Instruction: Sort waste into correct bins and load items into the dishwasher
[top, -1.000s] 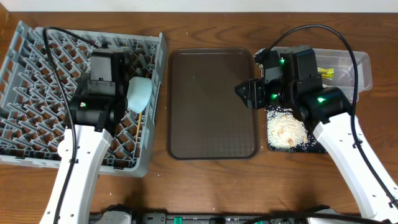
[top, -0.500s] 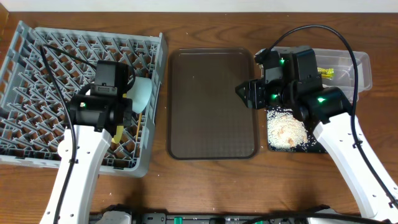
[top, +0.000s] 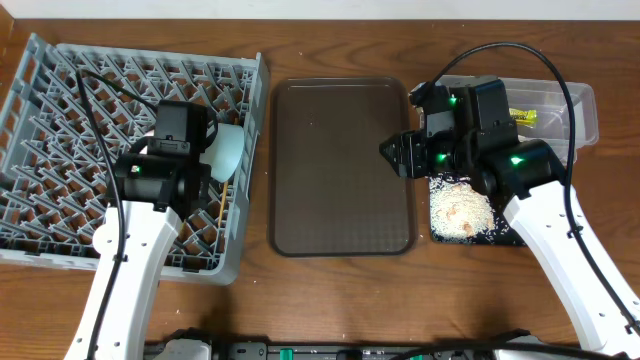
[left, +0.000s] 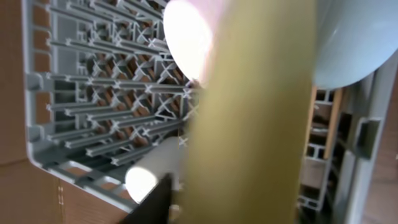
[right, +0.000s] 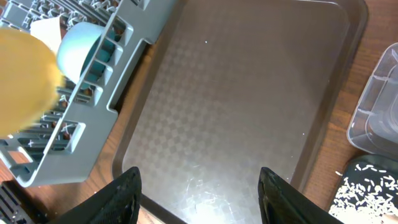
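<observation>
My left gripper (top: 188, 196) is over the right side of the grey dish rack (top: 60, 120), opening to let go of the yellow plate (left: 249, 124), which stands on edge. The plate fills the left wrist view and shows blurred in the right wrist view (right: 22, 81). The light-blue bowl (top: 228, 148) and the white bowl (left: 186, 34) sit in the rack beside it. Chopsticks (top: 222, 200) lie in the rack by its right wall. My right gripper (top: 395, 152) is open and empty above the right edge of the brown tray (top: 340, 170). Rice crumbs (top: 462, 210) lie in the black tray (top: 512, 236). The green-yellow wrapper (top: 525, 117) is in the clear tub (top: 580, 110). The napkin is out of view.
The brown serving tray lies between the rack and the two bins. My right arm covers the near part of the clear tub and the top of the black tray. Bare wooden table runs along the front edge (top: 340, 300).
My left arm has moved a little toward the table's front over the rack, lowering the plate. A yellow edge showed half a second ago and is now under the arm. The right arm is still.
</observation>
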